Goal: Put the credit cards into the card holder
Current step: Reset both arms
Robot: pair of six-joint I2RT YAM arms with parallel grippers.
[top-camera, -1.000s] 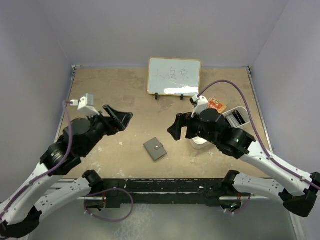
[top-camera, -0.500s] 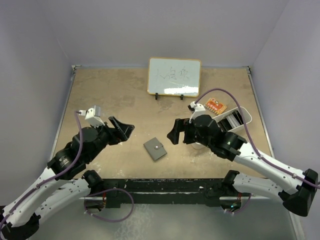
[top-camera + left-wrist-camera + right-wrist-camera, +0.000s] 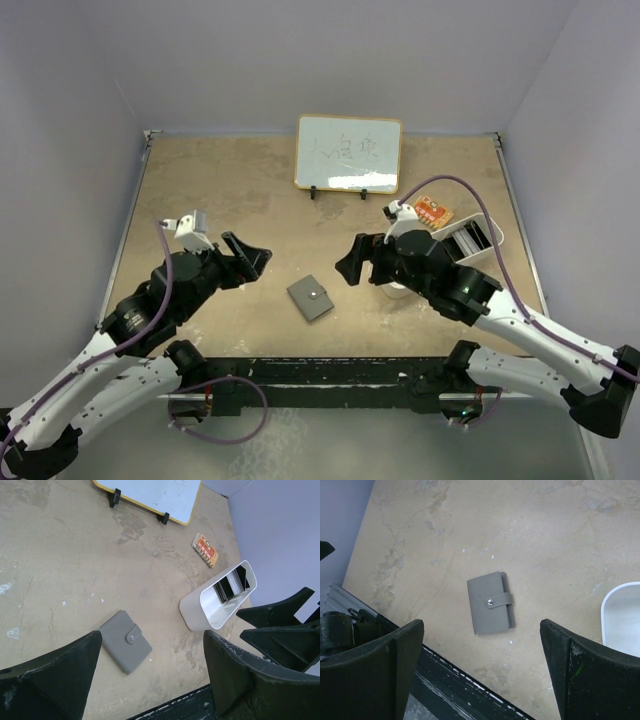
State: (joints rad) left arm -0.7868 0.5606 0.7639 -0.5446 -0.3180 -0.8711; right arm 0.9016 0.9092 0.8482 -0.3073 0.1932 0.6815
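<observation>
Grey, soft and light, I judge the card holder [image 3: 490, 602]; I would pinch its folded edge. Left gripper [image 3: 250, 250] and right gripper [image 3: 347, 260]: jaws spread, empty.

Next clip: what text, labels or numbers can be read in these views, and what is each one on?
Nothing is legible enough to quote.
Whiteboard: faint handwritten marks, perhaps three characters, too pale and blurred to read.
Orange card: small print or pattern, too small to read.
Card holder: no text, only a round snap button.
White tray: no text visible.
</observation>
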